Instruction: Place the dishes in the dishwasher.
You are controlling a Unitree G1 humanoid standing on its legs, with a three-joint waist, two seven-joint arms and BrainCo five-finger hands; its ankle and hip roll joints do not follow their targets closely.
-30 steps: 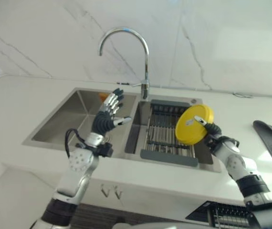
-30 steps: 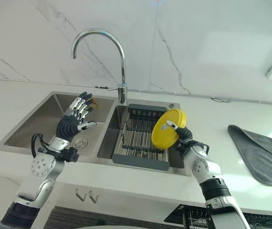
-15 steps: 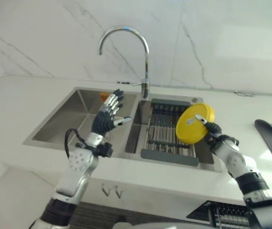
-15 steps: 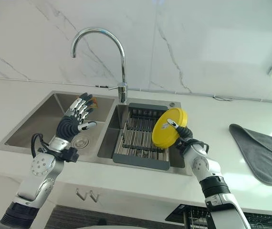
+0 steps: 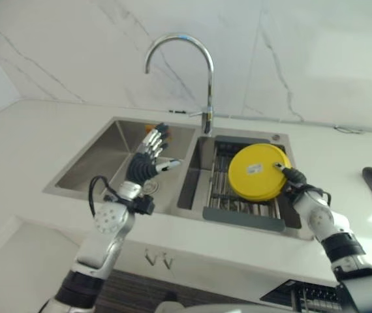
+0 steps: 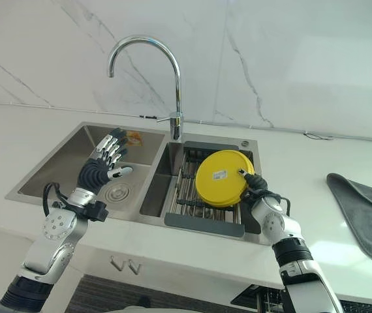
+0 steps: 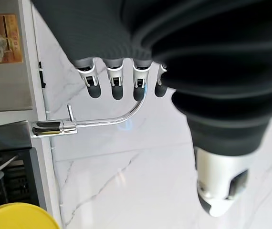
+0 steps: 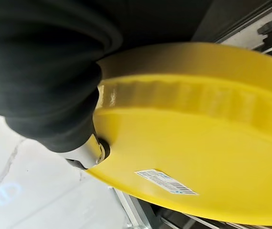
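White marble counter (image 6: 290, 147) is framing the double sink (image 6: 65, 171); right hand (image 6: 256, 187) is pinching the yellow plate (image 6: 220, 178) above the rack (image 6: 192, 199), left hand (image 6: 101, 163) is hovering spread over the left basin.

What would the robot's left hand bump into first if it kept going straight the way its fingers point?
Probably the tap: the left hand hangs open over the left sink basin, and its wrist view shows the chrome faucet just past the fingertips, then the marble wall. Depth is hard to judge, so it might pass beside it.

Right hand (image 6: 259, 189) grips yellow plate (image 6: 220, 187) over sink rack (image 6: 202, 207).
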